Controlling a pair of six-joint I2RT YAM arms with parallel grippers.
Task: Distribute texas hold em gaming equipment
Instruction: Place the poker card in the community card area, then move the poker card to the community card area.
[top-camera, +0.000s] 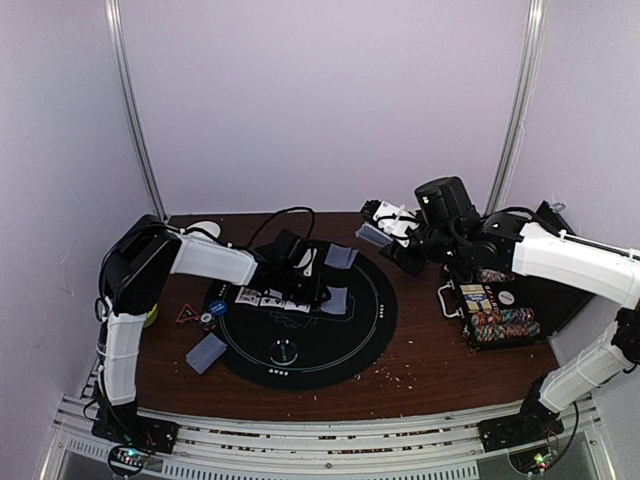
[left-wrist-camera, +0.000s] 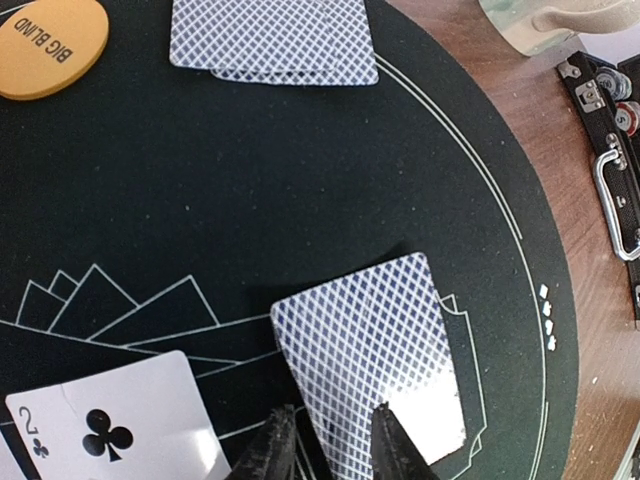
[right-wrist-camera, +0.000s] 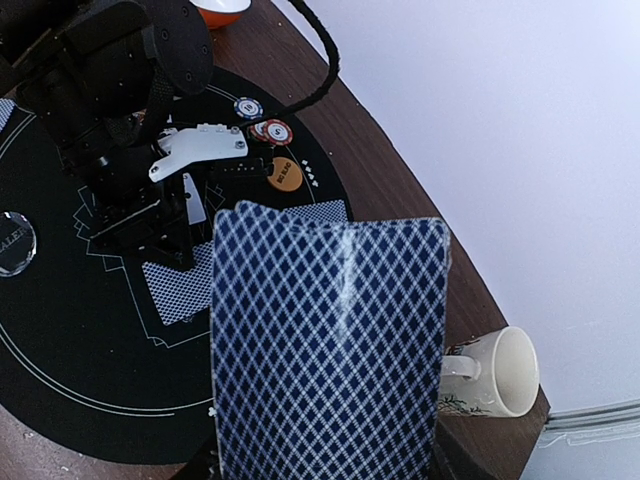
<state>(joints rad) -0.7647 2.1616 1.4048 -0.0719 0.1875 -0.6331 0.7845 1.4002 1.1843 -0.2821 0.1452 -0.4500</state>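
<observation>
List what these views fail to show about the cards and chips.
- Right wrist view: the held cards show only their backs; the faces point away from the camera.
- Left wrist view: the face-down card hides its face against the mat; the two of clubs is cut off by the bottom edge.
- Top view: the cased chips are too small to read.

There's the brown wooden desk (top-camera: 430, 365), pale crumbs scattered toward its near edge. Dead centre lies a round black felt mat (top-camera: 340, 350) with white markings. Right of it sits an open black case (top-camera: 555, 305), packed with striped poker chips (top-camera: 505, 322). Just off the mat's left rim is a small red triangle piece (top-camera: 187, 316). Nearer, a grey-blue face-down card pile (top-camera: 206, 352) lies on bare wood. At the back stand a white mug (right-wrist-camera: 495, 375) and a white-and-orange bowl (right-wrist-camera: 222, 8).
</observation>
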